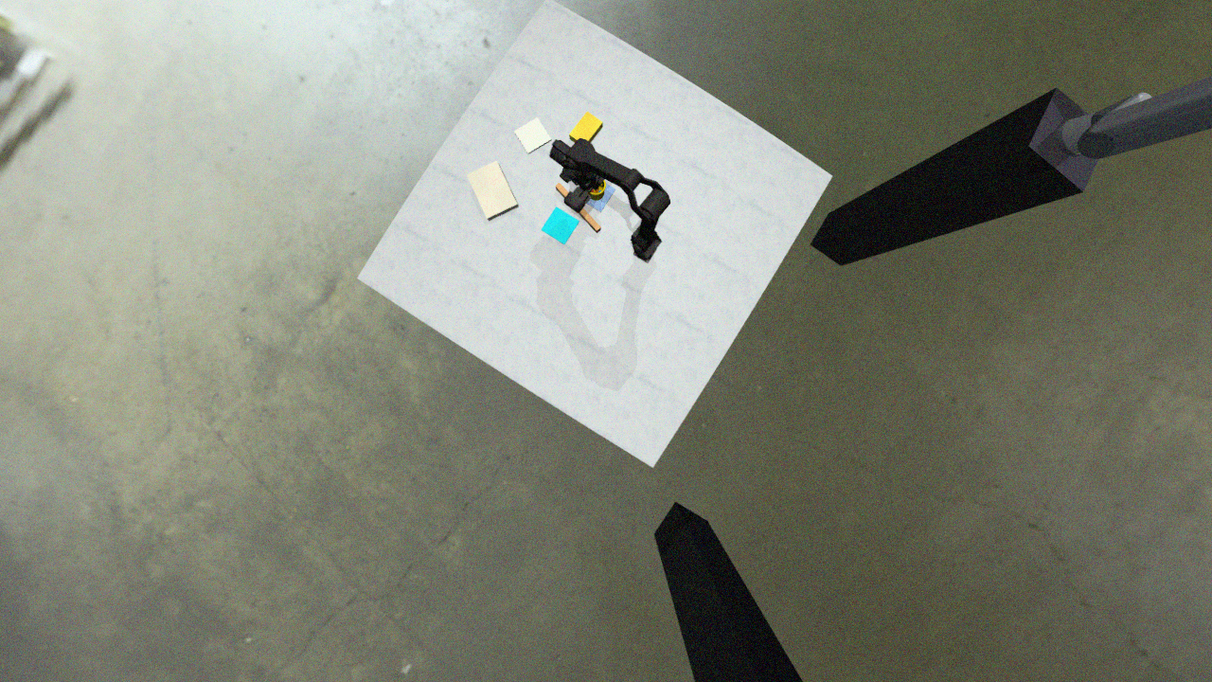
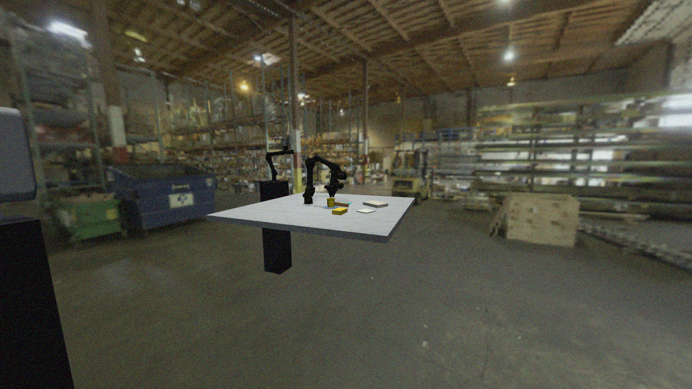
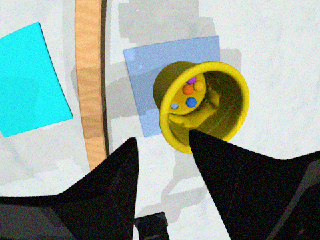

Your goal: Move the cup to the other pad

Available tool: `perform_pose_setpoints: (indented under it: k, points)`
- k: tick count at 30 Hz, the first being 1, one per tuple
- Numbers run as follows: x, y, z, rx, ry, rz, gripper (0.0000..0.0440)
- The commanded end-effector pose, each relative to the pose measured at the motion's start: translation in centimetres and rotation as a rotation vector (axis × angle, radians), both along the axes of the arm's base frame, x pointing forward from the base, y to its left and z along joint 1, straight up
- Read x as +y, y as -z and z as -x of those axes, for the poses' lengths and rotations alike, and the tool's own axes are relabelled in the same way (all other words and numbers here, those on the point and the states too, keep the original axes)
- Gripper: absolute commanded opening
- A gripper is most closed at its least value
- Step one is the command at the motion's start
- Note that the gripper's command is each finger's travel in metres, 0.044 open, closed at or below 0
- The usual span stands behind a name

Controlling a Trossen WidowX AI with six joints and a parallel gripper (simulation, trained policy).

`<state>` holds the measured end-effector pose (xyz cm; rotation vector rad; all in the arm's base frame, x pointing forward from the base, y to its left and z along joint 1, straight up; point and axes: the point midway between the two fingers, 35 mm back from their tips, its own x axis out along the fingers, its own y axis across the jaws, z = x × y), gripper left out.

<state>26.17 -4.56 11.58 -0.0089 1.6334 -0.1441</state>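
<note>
The yellow cup (image 1: 597, 191) (image 2: 331, 202) (image 3: 173, 75) stands upright on the blue pad (image 1: 604, 200) (image 3: 140, 100), with several coloured marbles (image 3: 191, 97) inside. The cyan pad (image 1: 560, 225) (image 3: 30, 83) lies on the other side of the wooden bar and holds nothing. My gripper (image 3: 163, 140) (image 2: 331, 195) is partly open and empty, pointing down just above the cup. In the wrist view its right fingertip overlaps the cup's near rim, and its left fingertip is left of the cup, over the table. Whether the right fingertip touches the rim is not clear.
A wooden bar (image 1: 589, 219) (image 2: 341, 204) (image 3: 88, 77) lies between the two pads. A yellow block (image 1: 586, 127) (image 2: 339, 211), a thin white tile (image 1: 532, 134) (image 2: 365, 210) and a larger cream block (image 1: 492, 190) (image 2: 375, 203) also lie on the table (image 1: 694, 254) (image 2: 290, 215).
</note>
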Motion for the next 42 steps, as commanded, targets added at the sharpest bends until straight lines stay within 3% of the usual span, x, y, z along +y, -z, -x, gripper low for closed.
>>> perform_pose_setpoints:
  k: [1,13,21,42]
  points:
    - [-0.5,1.6,0.4,0.032,-0.021,-0.001,0.0174]
    - [-1.1,5.4,0.8,0.063,-0.125,-0.032,0.0182]
    - [-1.3,6.2,0.7,0.070,-0.232,-0.042,0.0000]
    - [-0.7,1.7,-1.5,-0.005,-0.361,-0.052,0.0006]
